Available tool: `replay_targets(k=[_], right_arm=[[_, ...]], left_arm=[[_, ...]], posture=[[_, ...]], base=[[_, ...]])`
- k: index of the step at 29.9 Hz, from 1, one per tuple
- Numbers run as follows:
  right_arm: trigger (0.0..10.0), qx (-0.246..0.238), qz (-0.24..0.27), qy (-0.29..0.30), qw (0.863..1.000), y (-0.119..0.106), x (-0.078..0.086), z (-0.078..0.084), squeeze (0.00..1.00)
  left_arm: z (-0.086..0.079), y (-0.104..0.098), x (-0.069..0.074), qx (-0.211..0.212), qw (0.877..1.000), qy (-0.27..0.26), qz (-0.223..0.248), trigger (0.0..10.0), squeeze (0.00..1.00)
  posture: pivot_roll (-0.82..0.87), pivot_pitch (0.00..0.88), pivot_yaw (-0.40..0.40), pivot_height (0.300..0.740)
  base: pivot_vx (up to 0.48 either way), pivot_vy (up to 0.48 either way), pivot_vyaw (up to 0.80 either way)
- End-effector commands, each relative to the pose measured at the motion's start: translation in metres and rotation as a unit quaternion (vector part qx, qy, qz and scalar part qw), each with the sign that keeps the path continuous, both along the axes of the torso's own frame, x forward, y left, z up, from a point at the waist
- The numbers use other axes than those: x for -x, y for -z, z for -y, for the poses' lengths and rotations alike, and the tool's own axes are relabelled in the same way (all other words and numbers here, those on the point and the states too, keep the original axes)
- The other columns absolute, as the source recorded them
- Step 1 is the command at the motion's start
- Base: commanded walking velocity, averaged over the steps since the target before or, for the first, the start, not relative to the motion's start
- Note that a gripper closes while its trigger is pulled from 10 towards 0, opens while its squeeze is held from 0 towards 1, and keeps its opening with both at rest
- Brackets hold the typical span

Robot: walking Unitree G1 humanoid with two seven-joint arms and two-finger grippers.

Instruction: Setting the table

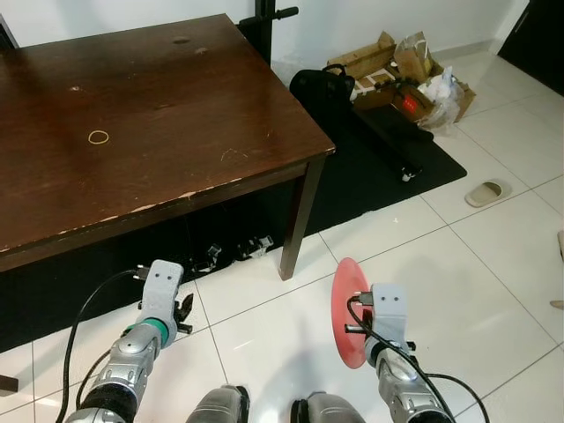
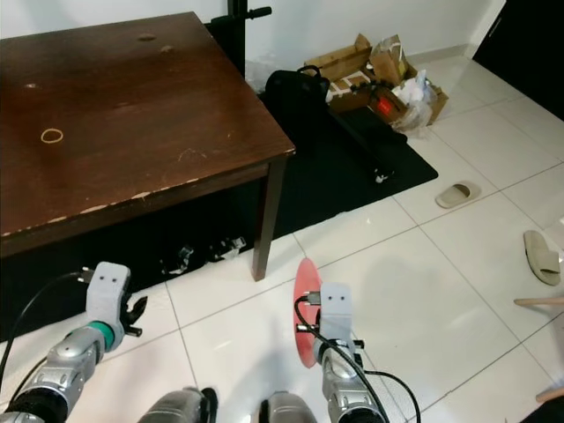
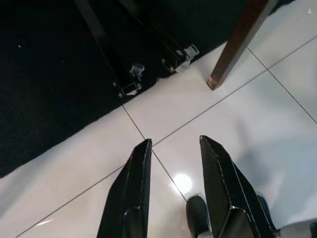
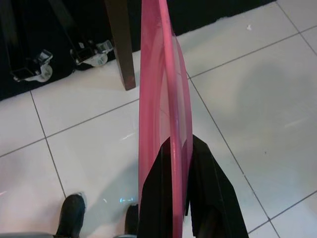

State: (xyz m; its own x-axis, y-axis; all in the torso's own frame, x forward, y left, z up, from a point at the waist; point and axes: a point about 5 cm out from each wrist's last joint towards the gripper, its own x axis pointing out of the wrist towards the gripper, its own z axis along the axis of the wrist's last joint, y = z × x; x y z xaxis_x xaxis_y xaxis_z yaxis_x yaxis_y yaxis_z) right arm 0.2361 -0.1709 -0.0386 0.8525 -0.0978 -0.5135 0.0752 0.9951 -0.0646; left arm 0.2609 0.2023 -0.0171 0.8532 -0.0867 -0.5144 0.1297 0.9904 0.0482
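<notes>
**Plate in my right gripper, table ahead on my left**

The dark wooden table (image 1: 132,132) stands ahead and to my left, higher than both my arms, its corner leg (image 4: 120,44) just beyond the plate. The pink plate (image 1: 346,313) stands on edge over the white floor tiles (image 1: 493,264), rim pointing forward. My right gripper (image 4: 177,163) is clamped on its lower rim. My left gripper (image 3: 173,163) hangs near the table edge, fingers parted, carrying nothing.
</notes>
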Motion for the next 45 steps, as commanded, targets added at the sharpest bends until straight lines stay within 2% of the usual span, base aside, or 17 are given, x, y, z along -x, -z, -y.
replay_targets(k=[1, 4, 7, 13, 16, 18, 21, 22, 30, 45], right_arm=[[10.0, 0.006, -0.012, 0.001, 1.0, 0.005, 0.005, 0.003, 0.0], [10.0, 0.006, -0.015, 0.002, 1.0, 0.006, 0.006, 0.003, 0.0], [10.0, 0.009, -0.038, 0.018, 0.999, 0.014, 0.016, 0.01, 0.0], [10.0, 0.027, -0.055, 0.005, 0.998, 0.022, 0.03, 0.015, 0.0], [10.0, 0.029, -0.053, 0.007, 0.998, 0.022, 0.032, 0.019, 0.0], [10.0, 0.031, -0.049, 0.013, 0.998, 0.021, 0.034, 0.024, 0.0], [10.0, 0.032, -0.048, 0.017, 0.998, 0.021, 0.035, 0.028, 0.0], [10.0, 0.032, -0.05, 0.02, 0.998, 0.022, 0.039, 0.03, 0.0], [10.0, 0.032, -0.056, 0.023, 0.998, 0.027, 0.05, 0.03, 0.0], [10.0, 0.01, -0.037, 0.049, 0.998, 0.025, 0.045, 0.023, 0.0]], left_arm=[[0.001, 0.006, 0.004, -0.001, 1.0, -0.003, -0.012, 10.0, 0.0], [0.002, 0.007, 0.005, -0.001, 1.0, -0.003, -0.015, 10.0, 0.0], [0.008, 0.014, 0.011, -0.003, 0.999, 0.011, -0.033, 10.0, 0.0], [0.008, 0.022, 0.019, -0.007, 0.999, 0.009, -0.051, 10.0, 0.0], [0.01, 0.024, 0.021, 0.0, 0.998, 0.013, -0.058, 10.0, 0.0], [0.014, 0.028, 0.024, 0.027, 0.996, 0.029, -0.076, 10.0, 0.0], [0.012, 0.03, 0.029, 0.037, 0.995, 0.041, -0.086, 10.0, 0.0], [0.007, 0.032, 0.035, 0.038, 0.994, 0.044, -0.092, 10.0, 0.0], [-0.007, 0.038, 0.051, 0.036, 0.995, 0.023, -0.095, 10.0, 0.0], [-0.005, 0.038, 0.05, 0.027, 0.995, 0.024, -0.089, 10.0, 0.0]], posture=[[0.0, 0.0, 0.009, 0.74], [0.0, 0.0, 0.009, 0.74], [-0.03, 0.0, 0.013, 0.74], [-0.04, 0.0, 0.006, 0.74], [-0.05, 0.0, 0.008, 0.74], [-0.06, 0.0, 0.015, 0.74], [-0.07, 0.0, 0.023, 0.74], [-0.07, 0.0, 0.029, 0.74], [-0.07, 0.0, 0.035, 0.74], [-0.07, 0.005, 0.047, 0.74]], base=[[0.0, 0.0, 0.0], [0.0, 0.0, 0.0], [0.0, 0.0, 0.0], [0.0, 0.0, 0.0], [0.0, 0.0, 0.0], [0.0, 0.0, 0.0], [0.0, 0.0, 0.0], [0.0, 0.0, 0.0], [0.0, 0.0, 0.0], [0.0, 0.0, 0.0]])
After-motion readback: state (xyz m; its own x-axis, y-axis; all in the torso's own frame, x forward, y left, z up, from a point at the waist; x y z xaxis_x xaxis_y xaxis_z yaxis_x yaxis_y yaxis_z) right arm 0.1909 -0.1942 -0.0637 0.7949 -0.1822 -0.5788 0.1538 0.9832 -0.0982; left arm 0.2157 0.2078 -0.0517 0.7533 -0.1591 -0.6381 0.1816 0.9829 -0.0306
